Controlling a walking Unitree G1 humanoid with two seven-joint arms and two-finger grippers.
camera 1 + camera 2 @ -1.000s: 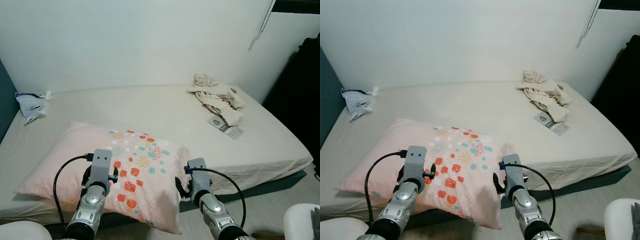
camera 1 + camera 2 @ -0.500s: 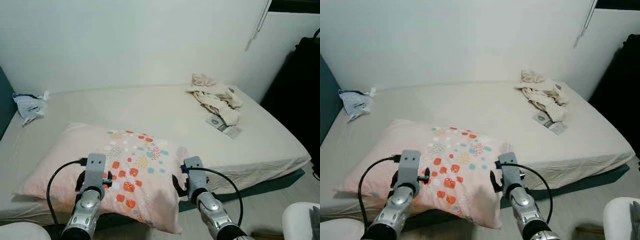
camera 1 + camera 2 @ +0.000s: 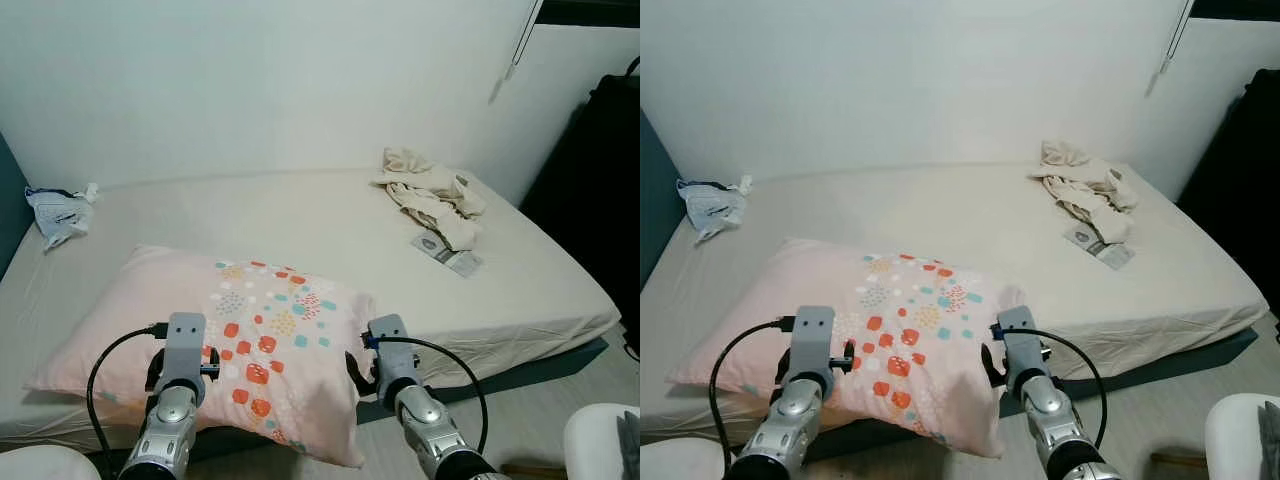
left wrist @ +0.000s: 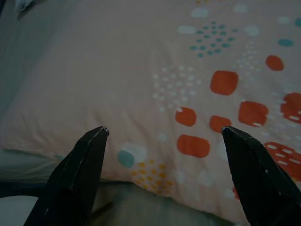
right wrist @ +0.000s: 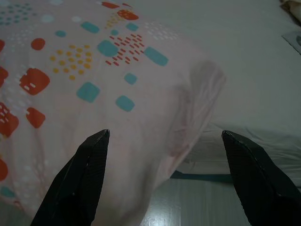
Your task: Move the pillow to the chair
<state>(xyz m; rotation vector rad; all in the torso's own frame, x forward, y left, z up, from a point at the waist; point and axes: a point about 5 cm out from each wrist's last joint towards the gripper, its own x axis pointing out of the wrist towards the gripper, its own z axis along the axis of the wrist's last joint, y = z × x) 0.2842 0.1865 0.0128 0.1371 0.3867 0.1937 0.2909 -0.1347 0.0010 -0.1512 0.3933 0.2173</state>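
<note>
A big bed [image 3: 330,215] with a plain cream sheet takes up most of the head views. Behind it is a bare white wall [image 3: 260,80]. A strip of dark blue wall shows at the far left edge. On the right side of the picture there is something tall and black [image 3: 600,170], but it is too dark to tell what it is. The floor [image 3: 540,430] at the lower right is pale grey wood.

The pillow [image 3: 200,320] lies on the bed in the lower left part of the picture, near the front edge. It is soft pink with red, teal and yellow spots and squares. One corner hangs down over the front edge of the bed.

A crumpled pile of cream cloth [image 3: 432,195] sits at the upper right of the bed, and a small flat packet [image 3: 448,255] lies just beside it. A scrunched grey-blue bag [image 3: 58,212] sits at the far left of the bed, near the wall.

The left gripper [image 4: 162,134] hovers at the bottom of the picture, over the pillow's front edge, with its two black fingers spread wide apart and holding nothing. The right gripper [image 5: 164,136] is at the lower middle, by the hanging corner, its fingers also spread wide and holding nothing.

A white rounded thing [image 3: 600,445] shows in the lower right corner.
</note>
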